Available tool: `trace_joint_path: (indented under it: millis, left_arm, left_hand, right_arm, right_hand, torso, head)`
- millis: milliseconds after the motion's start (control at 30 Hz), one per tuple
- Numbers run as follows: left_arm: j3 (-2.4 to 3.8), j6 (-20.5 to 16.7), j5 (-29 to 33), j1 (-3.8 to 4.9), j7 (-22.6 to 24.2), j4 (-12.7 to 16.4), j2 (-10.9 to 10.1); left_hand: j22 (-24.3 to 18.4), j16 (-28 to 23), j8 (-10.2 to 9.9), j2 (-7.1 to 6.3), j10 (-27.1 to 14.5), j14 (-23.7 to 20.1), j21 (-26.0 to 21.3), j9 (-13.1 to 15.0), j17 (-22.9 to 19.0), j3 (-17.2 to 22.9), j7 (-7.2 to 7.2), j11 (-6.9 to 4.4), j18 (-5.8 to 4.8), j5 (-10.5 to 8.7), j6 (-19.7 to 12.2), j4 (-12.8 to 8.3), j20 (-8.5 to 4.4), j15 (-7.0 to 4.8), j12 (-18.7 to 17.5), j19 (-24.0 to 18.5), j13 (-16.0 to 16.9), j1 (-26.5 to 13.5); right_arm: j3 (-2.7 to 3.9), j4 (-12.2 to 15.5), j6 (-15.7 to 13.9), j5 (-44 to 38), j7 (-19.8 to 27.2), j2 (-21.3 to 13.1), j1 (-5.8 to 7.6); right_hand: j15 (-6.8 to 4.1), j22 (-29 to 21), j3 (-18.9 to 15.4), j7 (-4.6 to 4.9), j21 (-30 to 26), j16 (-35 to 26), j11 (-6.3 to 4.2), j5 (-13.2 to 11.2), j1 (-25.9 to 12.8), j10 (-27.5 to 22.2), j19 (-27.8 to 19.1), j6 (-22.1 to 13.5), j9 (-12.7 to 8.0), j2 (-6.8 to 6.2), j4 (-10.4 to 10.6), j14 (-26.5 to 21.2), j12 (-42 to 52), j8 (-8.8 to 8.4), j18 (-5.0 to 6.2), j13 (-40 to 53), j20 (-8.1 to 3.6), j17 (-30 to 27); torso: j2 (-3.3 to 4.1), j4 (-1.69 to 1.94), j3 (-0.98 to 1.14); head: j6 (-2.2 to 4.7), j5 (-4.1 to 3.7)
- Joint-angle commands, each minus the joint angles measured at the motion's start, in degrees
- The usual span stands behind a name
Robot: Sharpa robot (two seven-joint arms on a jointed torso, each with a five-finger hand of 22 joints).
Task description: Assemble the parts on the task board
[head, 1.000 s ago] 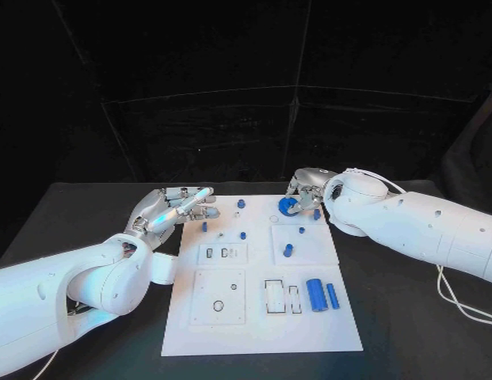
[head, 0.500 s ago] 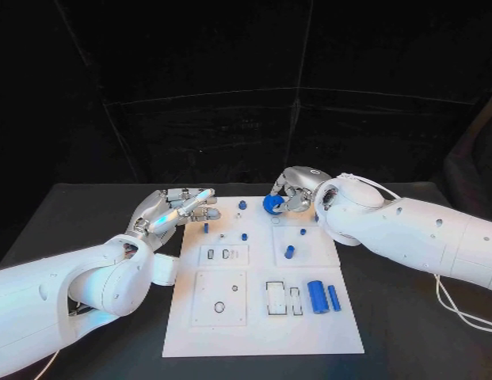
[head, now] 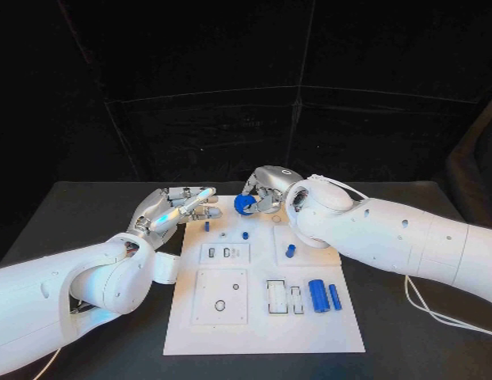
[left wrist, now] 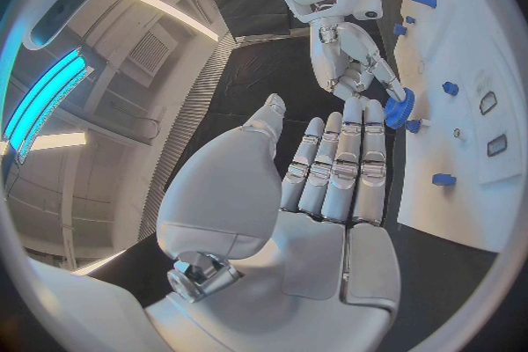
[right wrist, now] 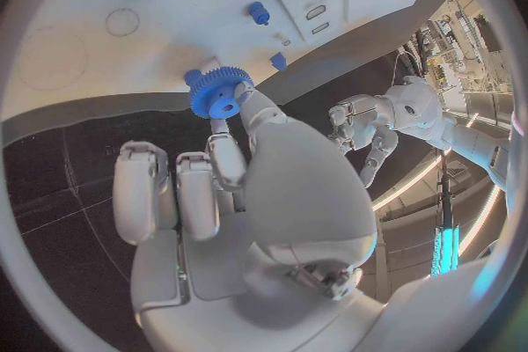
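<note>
Gear (head: 243, 204) above task board (head: 263, 332) rear

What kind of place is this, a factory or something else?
Probably a robot test or lab booth, not a factory line: a black table with dark curtains behind, one white task board holding small blue parts, and the right hand holding a blue gear.

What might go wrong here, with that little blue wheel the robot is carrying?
The blue gear is only pinched at the right hand's fingertips, so it might slip and drop onto the task board. The left hand hangs close by; the two could bump.
</note>
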Motion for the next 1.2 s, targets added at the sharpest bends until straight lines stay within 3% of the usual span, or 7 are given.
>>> trace_joint_path:
  millis: [33,500,767,967,1200]
  left_arm:
    - [0.06,0.7,-0.26,0.1,0.22,0.05,0.08]
    - [0.06,0.72,-0.26,0.1,0.22,0.01,0.23]
    - [0.06,0.72,-0.26,0.11,0.19,0.02,0.24]
    - [0.06,0.72,-0.26,0.11,0.17,0.03,0.22]
    - [0.07,0.73,-0.26,0.11,0.11,0.03,0.22]
  left_hand:
    - [-0.09,-0.25,-0.14,0.45,-0.32,0.15,-0.19,-0.02,0.09,-0.01,0.33,0.08,0.79,0.1,-0.27,-0.3,0.07,0.33,-0.26,0.31,-0.08,-0.1]
    - [-0.09,-0.25,-0.14,0.45,-0.32,0.15,-0.19,-0.02,0.09,-0.01,0.33,0.08,0.79,0.1,-0.27,-0.3,0.07,0.33,-0.26,0.31,-0.08,-0.1]
    - [-0.09,-0.25,-0.14,0.45,-0.32,0.15,-0.19,-0.02,0.09,-0.01,0.33,0.08,0.79,0.1,-0.27,-0.3,0.07,0.33,-0.26,0.31,-0.08,-0.1]
    - [-0.09,-0.25,-0.14,0.45,-0.32,0.15,-0.19,-0.02,0.09,-0.01,0.33,0.08,0.79,0.1,-0.27,-0.3,0.07,0.33,-0.26,0.31,-0.08,-0.1]
    - [-0.09,-0.25,-0.14,0.45,-0.32,0.15,-0.19,-0.02,0.09,-0.01,0.33,0.08,0.79,0.1,-0.27,-0.3,0.07,0.33,-0.26,0.31,-0.08,-0.1]
  right_arm:
    - [-0.07,-1.05,1.85,-1.19,-1.19,1.2,0.07]
    - [-0.36,-4.05,5.6,-3.2,-2.21,4.54,-0.03]
    - [-1.42,-4.78,5.32,-4.03,-2.52,5.17,-0.06]
    - [-1.55,-5.42,4.49,-4.51,-2.93,5.47,-0.07]
    - [-1.59,-5.77,5.92,-4.66,-2.99,5.61,-0.08]
  right_hand:
    - [-0.04,4.03,0.46,-0.76,0.32,-0.02,0.34,-0.53,-0.45,-0.45,0.48,2.23,-0.08,-0.16,-0.03,4.02,-0.36,-0.29,-0.67,-0.26,-0.01,5.27]
    - [0.26,4.17,0.87,-0.33,0.33,-0.06,0.7,-1.94,-1.62,-1.53,0.52,1.16,-0.23,-1.45,-0.1,4.01,-2.42,-1.2,-0.7,-1.8,0.22,5.31]
    - [0.97,4.01,-0.29,0.55,0.23,-0.15,1.55,-3.18,-3.5,-2.55,0.32,-2.59,-0.3,-3.32,0.29,3.99,-4.42,-3.56,-0.66,-3.2,0.86,5.28]
    - [1.51,3.87,-1.48,1.2,0.14,-0.18,2.16,-4.61,-4.38,-3.74,0.17,-5.42,-0.3,-4.01,1.14,3.98,-6.41,-3.99,-0.62,-4.74,1.38,5.3]
    - [1.7,3.77,-2.25,1.36,0.09,-0.16,2.35,-4.88,-4.71,-4.23,0.08,-6.06,-0.21,-4.35,1.83,3.99,-7.23,-3.84,-0.59,-5.42,1.6,5.41]
  torso:
    - [-0.01,-0.11,0.06]
    - [-0.02,-0.16,0.07]
    - [-0.01,-0.12,0.08]
    - [-0.01,-0.19,0.1]
    - [0.0,-0.17,0.1]
  head:
    - [-0.09,0.18]
    - [-0.31,0.15]
    - [-0.43,0.08]
    - [-0.38,0.03]
    - [-0.32,-0.08]
